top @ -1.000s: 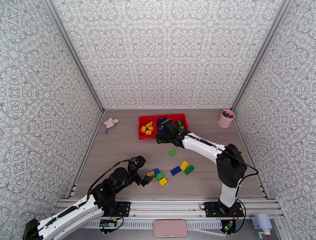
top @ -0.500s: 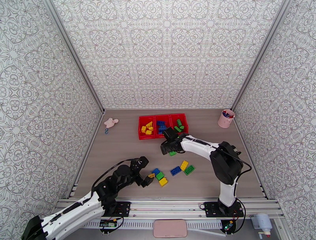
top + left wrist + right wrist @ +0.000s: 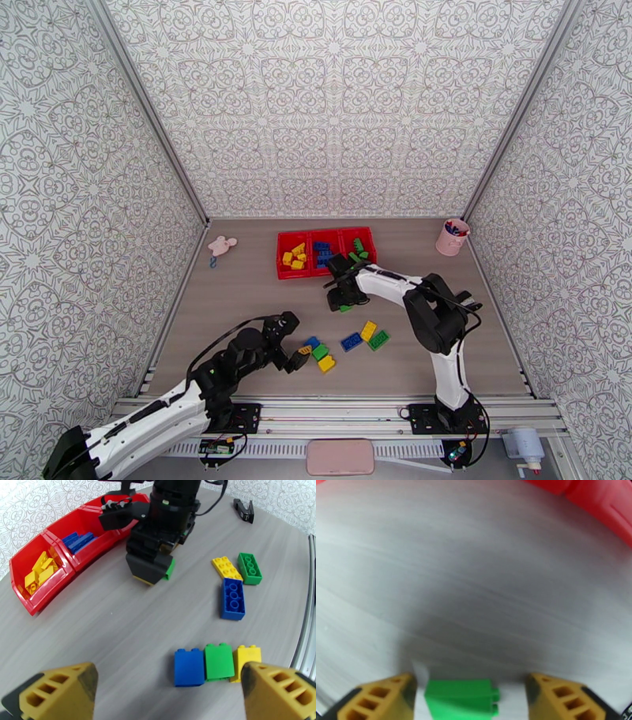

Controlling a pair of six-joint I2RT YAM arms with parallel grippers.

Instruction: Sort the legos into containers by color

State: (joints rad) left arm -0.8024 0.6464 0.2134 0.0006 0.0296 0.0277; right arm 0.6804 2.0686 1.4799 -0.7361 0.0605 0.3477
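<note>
— Starting with the right gripper (image 3: 341, 298). Where?

— Toward the far middle of the tabletop (image 3: 237, 308), just in front of the red tray (image 3: 304, 274). Down low, with jaws spread to either side of a green lego (image 3: 458, 697).

— Pinching it?

— No. From the right wrist, a sliver of bare wood between that lego and each of the fingers (image 3: 383, 699). From the left wrist, just a green edge poking out beside the black gripper body.

— And the left gripper (image 3: 166, 673)?

— Close to the near edge of the tabletop, left of the middle. Jaws wide apart, gripping nothing. Pointed at a tight row just ahead: upright blue lego (image 3: 189, 667), upright green lego (image 3: 219, 661), upright yellow lego (image 3: 245, 659), touching side to side.

— More loose ones?

— Three lying flat, only the yellow one studs up, beyond that row and toward the right edge. Flat yellow lego (image 3: 227, 567) and flat green lego (image 3: 249, 567) side by side, touching. Flat blue lego (image 3: 233, 598) just nearer, against the yellow one's end.

— Already in the tray?

— Going by the top view: yellow pile (image 3: 295, 256) in the left compartment, blue pile (image 3: 323, 251) in the middle, green pile (image 3: 357, 251) in the right.

— Off to the sides?

— Pink cup (image 3: 453, 237) with pens near the far right corner. Pink mouse toy (image 3: 222, 245) near the far left corner, well apart from the tray.
</note>
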